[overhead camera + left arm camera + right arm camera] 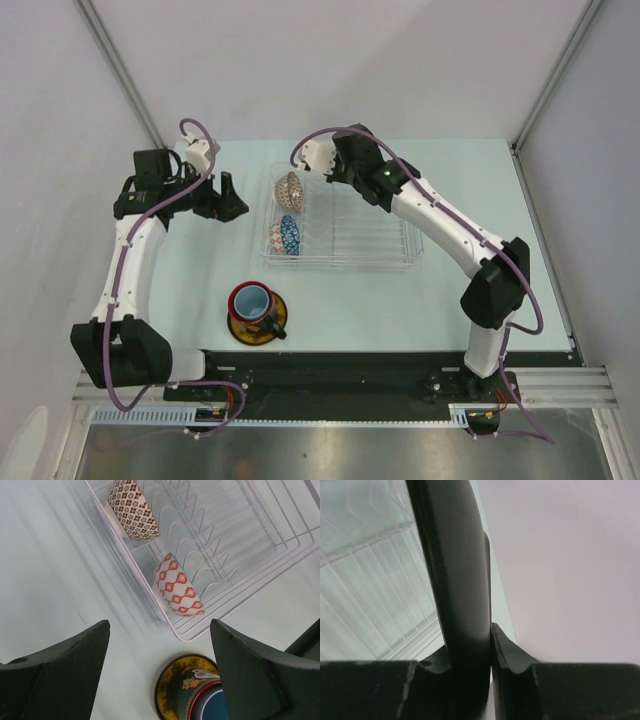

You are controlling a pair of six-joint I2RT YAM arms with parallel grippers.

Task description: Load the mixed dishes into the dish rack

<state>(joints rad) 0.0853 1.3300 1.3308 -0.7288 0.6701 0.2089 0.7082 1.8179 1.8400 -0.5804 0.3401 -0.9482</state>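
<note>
The white wire dish rack point(365, 232) stands at mid-table. The beige netted bowl point(290, 187) and the small blue bowl point(288, 237) stand on edge in its left end; both show in the left wrist view, the netted bowl point(134, 507) and the blue bowl's red-patterned outside point(176, 586). The red mug point(252, 301) sits on the yellow saucer point(262, 328) in front of the rack, also seen in the left wrist view point(175, 690). My left gripper point(226, 199) is open and empty, left of the rack. My right gripper point(335, 165) is over the rack's far edge, shut on a dark plate seen edge-on point(455, 580).
Grey walls close in the table on the left, back and right. The rack's right half point(385, 225) is only a bare flat grid. The table's near edge meets a black rail point(330, 365) by the arm bases.
</note>
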